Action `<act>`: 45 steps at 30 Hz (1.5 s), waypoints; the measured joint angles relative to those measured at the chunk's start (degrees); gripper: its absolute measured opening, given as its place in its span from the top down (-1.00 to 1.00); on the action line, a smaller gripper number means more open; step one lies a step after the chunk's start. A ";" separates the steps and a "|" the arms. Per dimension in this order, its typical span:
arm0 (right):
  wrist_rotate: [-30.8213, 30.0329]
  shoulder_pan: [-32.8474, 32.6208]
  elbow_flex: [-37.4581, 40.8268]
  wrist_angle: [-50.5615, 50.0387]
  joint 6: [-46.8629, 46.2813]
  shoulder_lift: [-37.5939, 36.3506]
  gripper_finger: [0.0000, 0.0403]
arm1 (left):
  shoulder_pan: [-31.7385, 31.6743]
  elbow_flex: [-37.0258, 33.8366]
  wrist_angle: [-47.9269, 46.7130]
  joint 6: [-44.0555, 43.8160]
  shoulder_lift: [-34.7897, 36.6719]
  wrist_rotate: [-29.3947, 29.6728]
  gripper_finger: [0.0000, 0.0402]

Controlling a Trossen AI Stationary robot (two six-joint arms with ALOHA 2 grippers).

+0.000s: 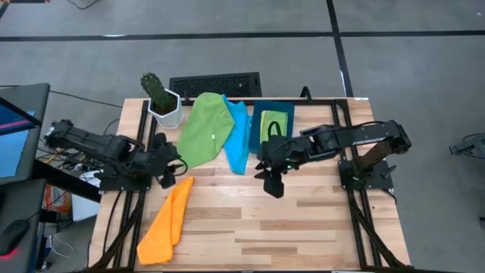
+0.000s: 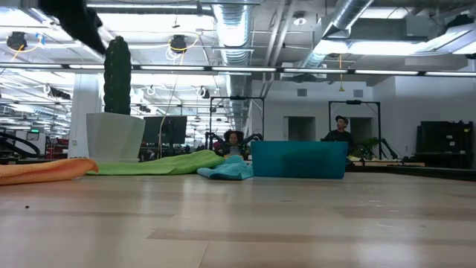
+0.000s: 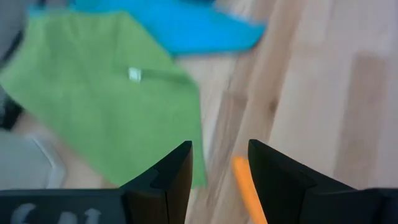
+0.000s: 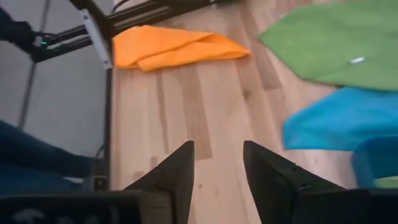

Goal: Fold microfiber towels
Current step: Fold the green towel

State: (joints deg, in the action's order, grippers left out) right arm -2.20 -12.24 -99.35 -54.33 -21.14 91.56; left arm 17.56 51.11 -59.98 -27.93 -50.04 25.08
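My right gripper [image 1: 271, 184] hangs parted and empty. The green towel [image 1: 203, 127] looks limp and light; I'd pinch a corner.

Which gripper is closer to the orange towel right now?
Left. The left gripper sits right beside the orange towel's upper end; the right gripper hangs farther off, over bare wood.

left gripper [image 1: 168, 173] fingers parted, right gripper [image 1: 271, 184] fingers parted, empty
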 joint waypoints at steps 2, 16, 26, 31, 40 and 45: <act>-0.83 0.61 0.00 0.06 1.06 0.01 0.23 | -3.57 -3.65 1.03 1.54 0.14 -3.31 0.26; -0.74 6.84 0.00 0.38 7.79 0.01 0.25 | -16.79 -14.45 23.43 -0.73 -2.26 -13.96 0.26; 0.39 8.94 0.00 -0.07 12.66 0.01 0.25 | -19.99 -15.87 18.50 -14.57 -20.91 -8.97 0.37; 0.97 9.39 0.00 -1.17 13.87 0.01 0.26 | -21.59 -18.46 21.43 -15.05 -22.05 -14.80 0.37; 0.95 9.39 0.00 -2.44 16.66 0.01 0.25 | -20.50 -18.99 19.16 -16.26 -20.79 -14.15 0.37; 0.95 9.41 0.00 -2.43 17.16 0.01 0.27 | -20.26 -20.66 18.28 -13.25 -21.47 -17.72 0.37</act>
State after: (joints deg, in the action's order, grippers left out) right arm -1.26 -2.83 -99.35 -56.75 -3.98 91.57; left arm -2.70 30.44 -41.70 -41.18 -71.51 7.36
